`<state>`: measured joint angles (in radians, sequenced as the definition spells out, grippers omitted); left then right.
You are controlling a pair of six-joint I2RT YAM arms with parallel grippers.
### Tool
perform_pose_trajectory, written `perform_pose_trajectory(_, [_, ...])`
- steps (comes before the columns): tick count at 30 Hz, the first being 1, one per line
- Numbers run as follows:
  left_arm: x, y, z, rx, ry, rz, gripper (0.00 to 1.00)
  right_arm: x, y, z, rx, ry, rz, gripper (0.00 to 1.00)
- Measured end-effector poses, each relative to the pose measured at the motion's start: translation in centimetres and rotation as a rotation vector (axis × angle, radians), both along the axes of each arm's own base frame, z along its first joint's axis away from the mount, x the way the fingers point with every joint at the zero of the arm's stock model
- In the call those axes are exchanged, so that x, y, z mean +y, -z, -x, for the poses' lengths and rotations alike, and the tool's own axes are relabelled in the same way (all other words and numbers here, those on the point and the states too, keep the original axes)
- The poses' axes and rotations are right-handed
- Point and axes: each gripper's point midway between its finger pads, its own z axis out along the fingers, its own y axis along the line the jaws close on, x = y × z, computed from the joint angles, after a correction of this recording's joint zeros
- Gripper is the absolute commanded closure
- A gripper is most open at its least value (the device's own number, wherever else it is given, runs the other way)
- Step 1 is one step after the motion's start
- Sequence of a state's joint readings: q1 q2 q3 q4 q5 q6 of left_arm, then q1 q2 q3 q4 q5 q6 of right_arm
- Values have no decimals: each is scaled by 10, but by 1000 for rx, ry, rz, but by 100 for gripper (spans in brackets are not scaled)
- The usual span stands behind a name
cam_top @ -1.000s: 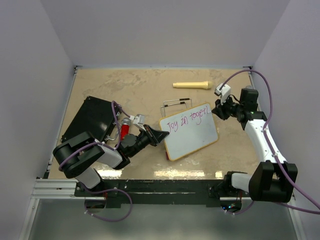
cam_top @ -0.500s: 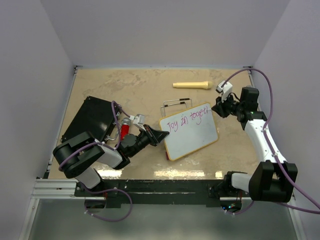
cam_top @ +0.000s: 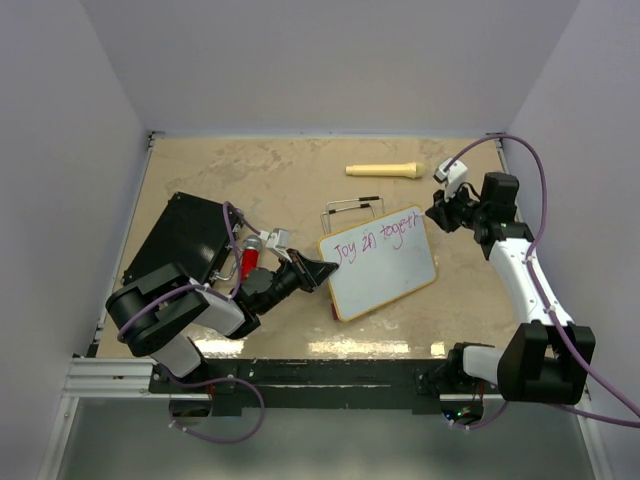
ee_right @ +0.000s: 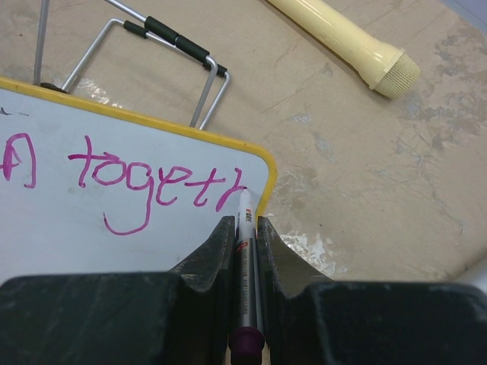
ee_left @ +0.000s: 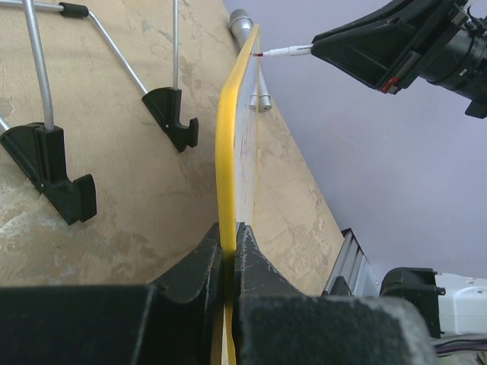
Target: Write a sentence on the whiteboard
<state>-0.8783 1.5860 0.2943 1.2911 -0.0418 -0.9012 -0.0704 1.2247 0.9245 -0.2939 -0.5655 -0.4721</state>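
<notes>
The whiteboard (cam_top: 385, 275) stands tilted on the table, its yellow rim (ee_left: 226, 152) edge-on in the left wrist view. My left gripper (cam_top: 318, 270) (ee_left: 228, 232) is shut on the board's left edge. My right gripper (cam_top: 440, 215) (ee_right: 243, 222) is shut on a grey marker (ee_right: 245, 236) with a magenta end. Its tip touches the board near the top right corner (ee_left: 262, 55). The sentence (cam_top: 375, 238) reads "Joy in togeth" in pink; "togeth" (ee_right: 152, 179) ends right at the marker tip.
A wire stand (cam_top: 352, 207) (ee_right: 152, 46) with black feet (ee_left: 171, 114) lies behind the board. A cream microphone-shaped handle (cam_top: 382, 170) (ee_right: 342, 38) rests at the back. A black flat case (cam_top: 185, 237) lies at the left, with a red item (cam_top: 250, 262) by my left arm.
My right gripper has shifted slightly up and right along the board's top right corner, and the last pink letter has gained a stroke. The left arm and board have stayed still.
</notes>
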Motion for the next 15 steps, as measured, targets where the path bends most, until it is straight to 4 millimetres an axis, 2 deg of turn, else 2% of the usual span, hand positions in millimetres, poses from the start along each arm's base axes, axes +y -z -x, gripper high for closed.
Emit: perform_pose_trajectory(15, [2,2,0,10,-7,3,100,-2,18,14,65,-39,52,100])
